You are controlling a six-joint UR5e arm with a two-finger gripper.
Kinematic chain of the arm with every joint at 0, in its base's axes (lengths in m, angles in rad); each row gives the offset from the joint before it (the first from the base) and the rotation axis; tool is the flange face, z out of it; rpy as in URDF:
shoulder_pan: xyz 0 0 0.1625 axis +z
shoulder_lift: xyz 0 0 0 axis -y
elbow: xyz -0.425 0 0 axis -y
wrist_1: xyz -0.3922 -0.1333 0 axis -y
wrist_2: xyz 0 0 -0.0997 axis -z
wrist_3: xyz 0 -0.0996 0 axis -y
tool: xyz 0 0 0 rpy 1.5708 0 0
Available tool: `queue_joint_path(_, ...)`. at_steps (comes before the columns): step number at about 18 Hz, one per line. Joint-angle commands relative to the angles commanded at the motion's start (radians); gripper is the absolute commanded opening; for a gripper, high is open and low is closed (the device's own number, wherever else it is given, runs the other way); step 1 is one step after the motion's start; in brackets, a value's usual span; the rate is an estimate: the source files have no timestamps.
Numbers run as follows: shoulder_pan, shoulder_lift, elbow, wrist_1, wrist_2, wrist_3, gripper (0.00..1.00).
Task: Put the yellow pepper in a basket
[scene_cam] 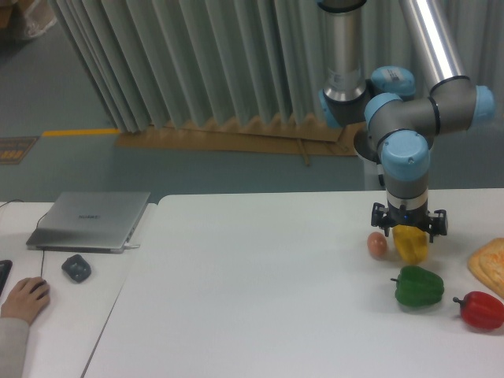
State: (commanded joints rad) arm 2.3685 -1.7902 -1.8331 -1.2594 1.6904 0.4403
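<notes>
The arm reaches down at the right side of the white table (260, 283), and its gripper (409, 229) hangs above the yellow pepper (411, 246). Whether the jaws are open or pinching the pepper cannot be told, since the fingertips are too small and dark to make out clearly. Whether the pepper rests on the table or is lifted just off it cannot be told either; its lower edge lies level with the small tan egg (377, 245) just beside it on the left.

The green pepper (418, 287) lies near, in front of the yellow one, and a red pepper (479, 309) lies further right. At the right edge a flat orange-tan item (490, 264) shows only in part; it may be a basket or a piece of food, and this cannot be settled.

Whether the step in hand is the approach or the grasp itself is therefore left open. The task calls for having the jaws closed firmly on the pepper, then carrying it to a basket, which is not plainly in view.
</notes>
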Motion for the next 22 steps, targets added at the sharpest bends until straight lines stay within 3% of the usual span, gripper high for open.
queue_joint_path(1,0.000,-0.002,0.000,0.000,0.008,0.000,0.96)
queue_joint_path(2,-0.002,-0.008,0.000,0.000,0.018,-0.002,0.83)
queue_joint_path(6,-0.002,-0.009,0.000,0.000,0.018,0.000,0.60)
queue_joint_path(15,-0.017,0.017,0.044,-0.031,0.017,0.069,0.60)
queue_joint_path(19,-0.020,0.043,0.145,-0.132,0.012,0.211,0.59)
queue_joint_path(22,-0.014,0.060,0.169,-0.133,0.002,0.374,0.59)
